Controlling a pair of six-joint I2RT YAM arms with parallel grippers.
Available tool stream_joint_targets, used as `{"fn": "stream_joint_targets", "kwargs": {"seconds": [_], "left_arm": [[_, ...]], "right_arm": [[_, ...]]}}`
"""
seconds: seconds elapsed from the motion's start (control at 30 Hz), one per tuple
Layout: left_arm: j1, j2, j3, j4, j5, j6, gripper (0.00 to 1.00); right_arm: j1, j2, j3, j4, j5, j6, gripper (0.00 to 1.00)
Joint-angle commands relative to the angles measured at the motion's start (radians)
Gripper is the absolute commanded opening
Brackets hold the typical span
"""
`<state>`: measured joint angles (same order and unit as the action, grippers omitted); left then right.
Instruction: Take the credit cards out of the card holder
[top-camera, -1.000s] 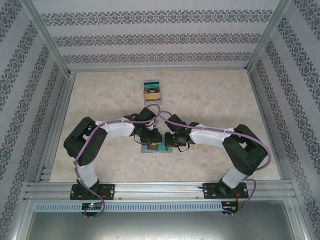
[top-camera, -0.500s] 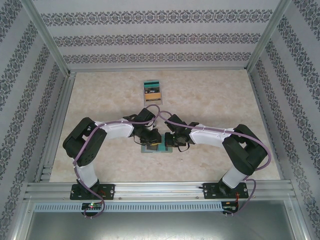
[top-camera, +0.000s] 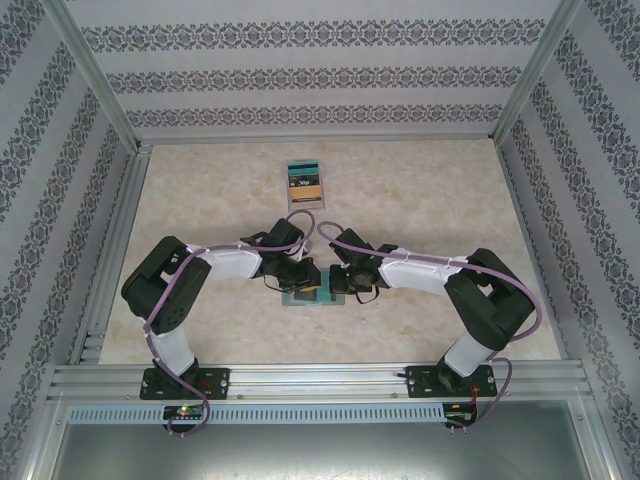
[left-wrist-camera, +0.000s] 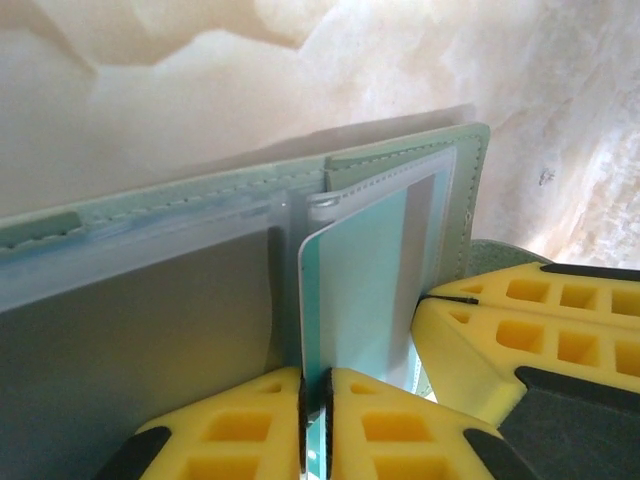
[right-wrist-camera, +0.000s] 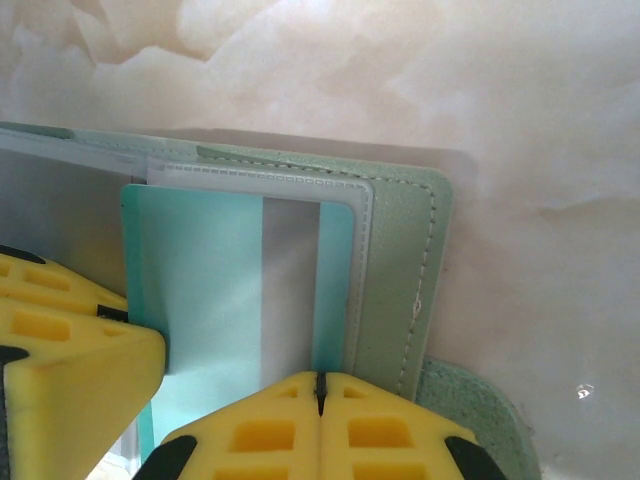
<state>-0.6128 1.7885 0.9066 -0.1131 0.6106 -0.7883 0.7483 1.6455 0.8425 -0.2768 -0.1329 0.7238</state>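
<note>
Left wrist view: left gripper (left-wrist-camera: 316, 388) clenched on the near edge of a teal card (left-wrist-camera: 360, 270), partly out of its clear pocket in the open holder (left-wrist-camera: 200, 205), which lies on the table (top-camera: 450, 200) between the arms. Right gripper (right-wrist-camera: 320, 388), fingers pressed together, apparently pins the holder, though contact is hard to judge. Extraction appears in hand; next, a straight pull along the pocket. Holder grey-green, stitched. A tray of coloured cards lies well beyond.
</note>
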Motion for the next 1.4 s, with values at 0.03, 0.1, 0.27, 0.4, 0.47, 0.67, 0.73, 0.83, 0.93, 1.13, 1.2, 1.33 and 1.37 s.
{"fn": "stream_joint_targets", "kwargs": {"seconds": [0.03, 0.1, 0.27, 0.4, 0.47, 0.67, 0.73, 0.83, 0.93, 1.13, 1.2, 1.33, 1.37], "left_arm": [[0.005, 0.015, -0.032, -0.086, -0.044, 0.026, 0.09], [0.011, 0.010, -0.026, -0.114, -0.055, 0.041, 0.08], [0.038, -0.005, -0.023, -0.179, -0.074, 0.087, 0.08], [0.058, -0.012, -0.025, -0.204, -0.081, 0.107, 0.08], [0.064, -0.016, -0.026, -0.209, -0.084, 0.110, 0.08], [0.071, -0.023, -0.023, -0.219, -0.087, 0.116, 0.08], [0.074, -0.029, -0.024, -0.223, -0.086, 0.119, 0.08], [0.082, -0.040, -0.029, -0.232, -0.088, 0.124, 0.08], [0.086, -0.051, -0.033, -0.237, -0.088, 0.126, 0.09], [0.087, -0.073, -0.033, -0.205, -0.046, 0.100, 0.26], [0.086, -0.083, -0.030, -0.194, -0.032, 0.087, 0.37], [0.086, -0.111, -0.034, -0.174, -0.014, 0.062, 0.37], [0.085, -0.120, -0.036, -0.174, -0.014, 0.056, 0.37]], "right_arm": [[0.005, 0.068, -0.031, 0.033, -0.024, 0.002, 0.04], [0.003, 0.067, -0.032, 0.032, -0.024, 0.004, 0.04], [0.004, 0.065, -0.034, 0.033, -0.022, 0.004, 0.03], [0.003, 0.060, -0.037, 0.032, -0.019, 0.005, 0.04], [0.004, 0.060, -0.039, 0.034, -0.019, 0.006, 0.03], [0.005, 0.057, -0.040, 0.034, -0.020, 0.009, 0.03], [0.005, 0.057, -0.040, 0.032, -0.020, 0.007, 0.04], [0.005, 0.057, -0.041, 0.033, -0.020, 0.008, 0.03], [0.005, 0.057, -0.040, 0.033, -0.020, 0.007, 0.04], [0.006, 0.057, -0.038, 0.034, -0.022, 0.007, 0.03], [0.008, 0.057, -0.036, 0.033, -0.023, 0.008, 0.04], [0.011, 0.050, -0.032, 0.034, -0.025, 0.005, 0.04], [0.011, 0.044, -0.030, 0.033, -0.025, 0.005, 0.04]]}}
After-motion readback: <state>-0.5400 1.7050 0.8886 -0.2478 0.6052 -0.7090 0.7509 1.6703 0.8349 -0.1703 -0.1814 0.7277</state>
